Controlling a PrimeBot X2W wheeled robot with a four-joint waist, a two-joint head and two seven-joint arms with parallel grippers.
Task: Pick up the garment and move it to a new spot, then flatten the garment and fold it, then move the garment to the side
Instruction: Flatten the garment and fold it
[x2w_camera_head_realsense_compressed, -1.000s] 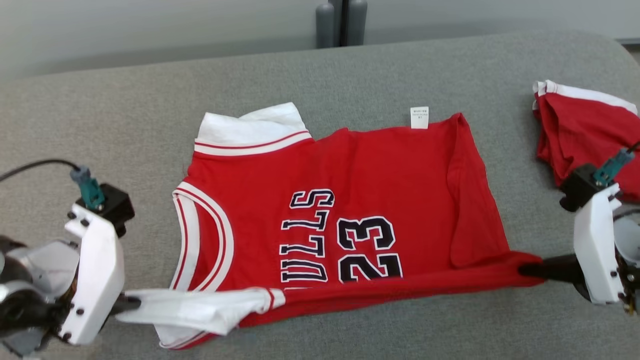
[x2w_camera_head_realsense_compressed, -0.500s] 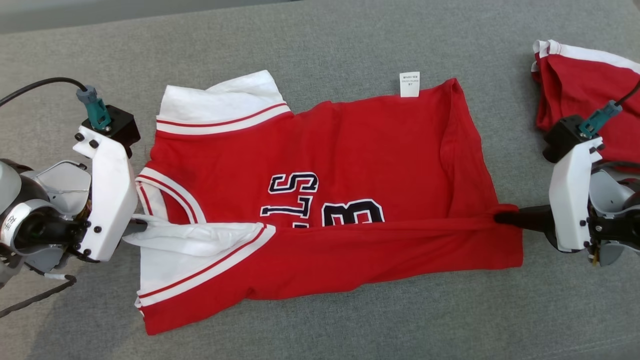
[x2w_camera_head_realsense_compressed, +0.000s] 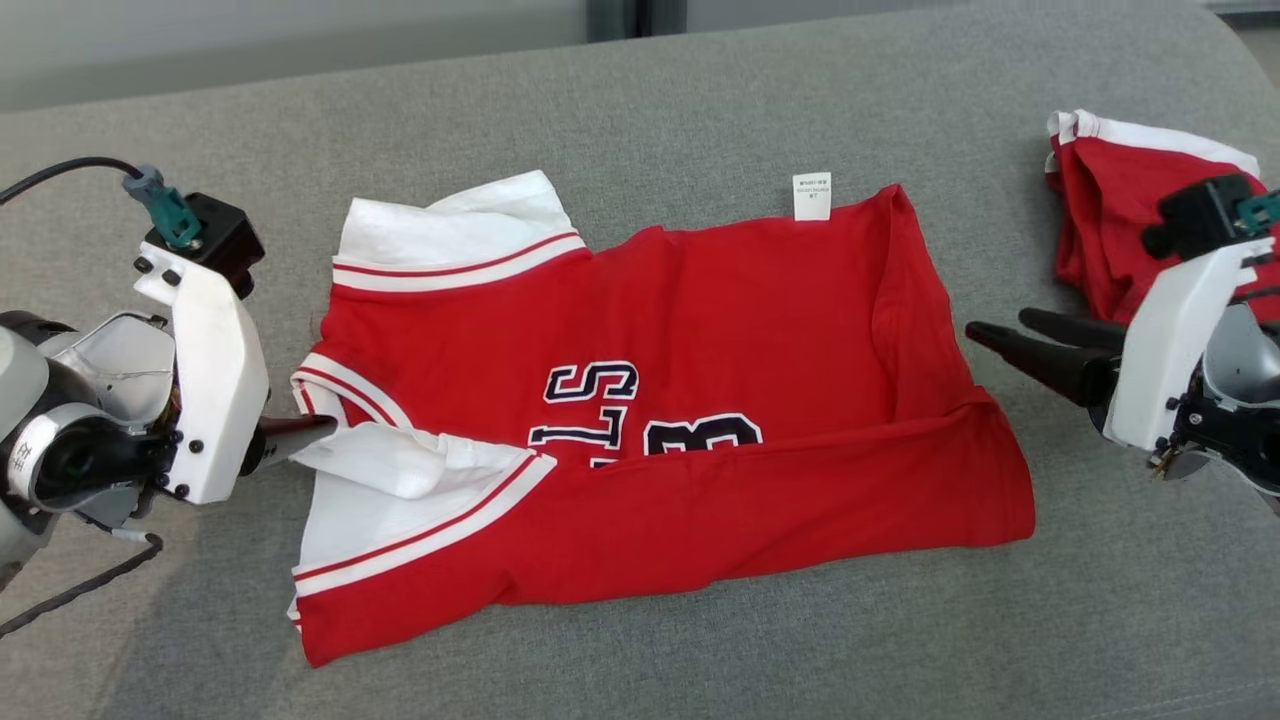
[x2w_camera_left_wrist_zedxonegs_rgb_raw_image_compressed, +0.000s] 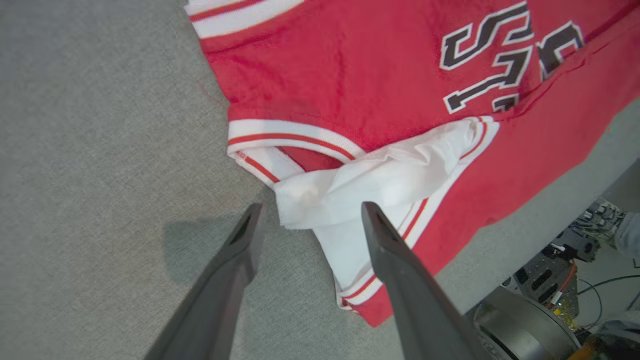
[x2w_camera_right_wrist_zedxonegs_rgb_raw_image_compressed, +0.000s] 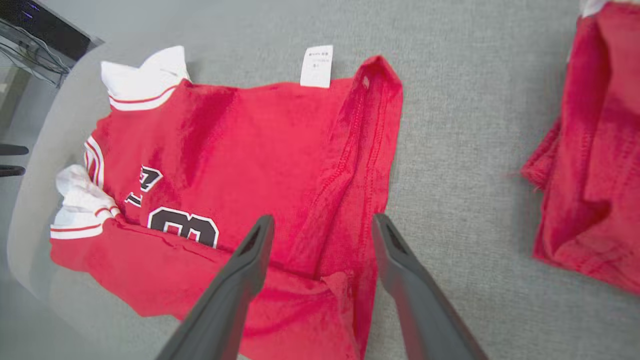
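The garment (x2w_camera_head_realsense_compressed: 720, 330) is a red jersey with white trim and dark lettering, lying on the grey padded table (x2w_camera_head_realsense_compressed: 700, 100). Its near edge is folded up over the lower part of the lettering. My left gripper (x2w_camera_head_realsense_compressed: 315, 432) is open at the jersey's left side, and in the left wrist view its fingers (x2w_camera_left_wrist_zedxonegs_rgb_raw_image_compressed: 311, 206) straddle a bunched white corner of the garment (x2w_camera_left_wrist_zedxonegs_rgb_raw_image_compressed: 350, 75). My right gripper (x2w_camera_head_realsense_compressed: 995, 322) is open, raised just off the garment's right edge. In the right wrist view its fingers (x2w_camera_right_wrist_zedxonegs_rgb_raw_image_compressed: 322, 217) hover apart over the garment (x2w_camera_right_wrist_zedxonegs_rgb_raw_image_compressed: 260, 145).
A second red and white garment (x2w_camera_head_realsense_compressed: 1110, 210) lies crumpled at the far right, close behind my right gripper, also in the right wrist view (x2w_camera_right_wrist_zedxonegs_rgb_raw_image_compressed: 590, 150). The table's near edge runs close to the fold, and past it is the robot's base (x2w_camera_left_wrist_zedxonegs_rgb_raw_image_compressed: 525, 330).
Both grippers have opened and let go of the folded near edge. The right gripper has drawn back from the garment's right corner. The flap now rests on the jersey.
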